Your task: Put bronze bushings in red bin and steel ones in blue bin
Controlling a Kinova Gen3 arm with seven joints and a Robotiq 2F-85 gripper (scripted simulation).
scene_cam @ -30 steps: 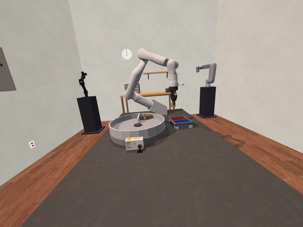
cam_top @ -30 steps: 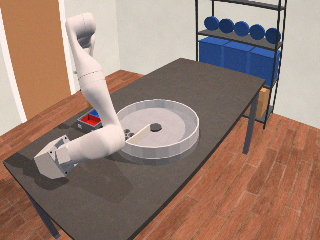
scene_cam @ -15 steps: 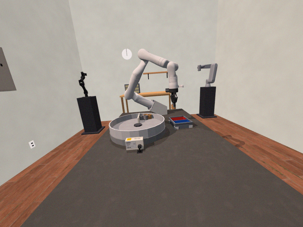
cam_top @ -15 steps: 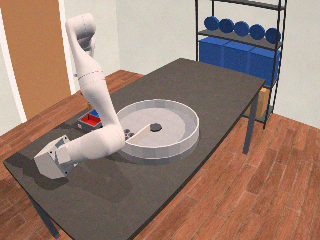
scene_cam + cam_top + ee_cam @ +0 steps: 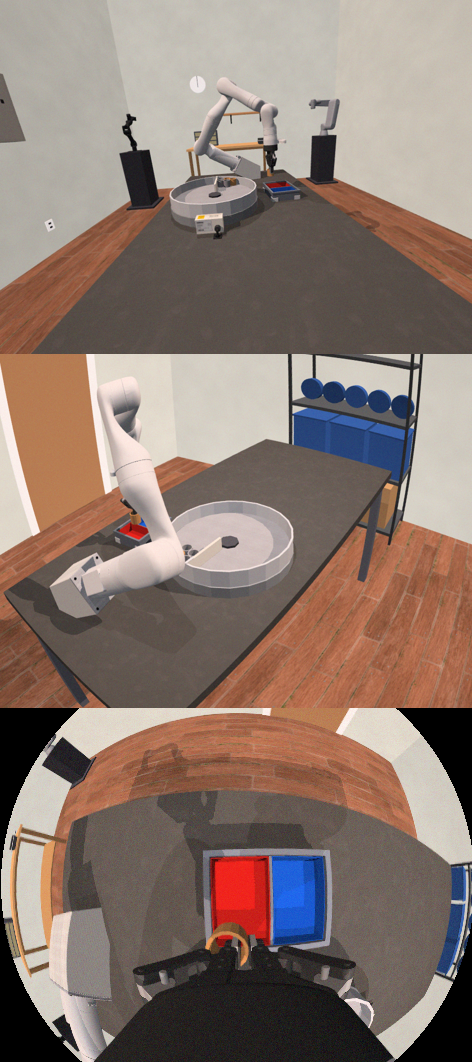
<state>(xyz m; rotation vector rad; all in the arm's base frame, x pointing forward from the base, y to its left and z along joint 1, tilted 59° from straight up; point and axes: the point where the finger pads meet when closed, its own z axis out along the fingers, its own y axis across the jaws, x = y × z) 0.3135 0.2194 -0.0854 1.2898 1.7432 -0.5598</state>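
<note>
Dark table, bronze bushing, rim pinched by gripper

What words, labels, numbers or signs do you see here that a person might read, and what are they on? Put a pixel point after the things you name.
No text is clear enough to quote.
Small white box [image 5: 209, 224]: dark print on the front and top, too small and blurred to read.
Clock [image 5: 197, 84]: hands show, but no numbers are legible.
Bins [image 5: 235, 883] [image 5: 295, 883]: no lettering seen, only red and blue colour.
</note>
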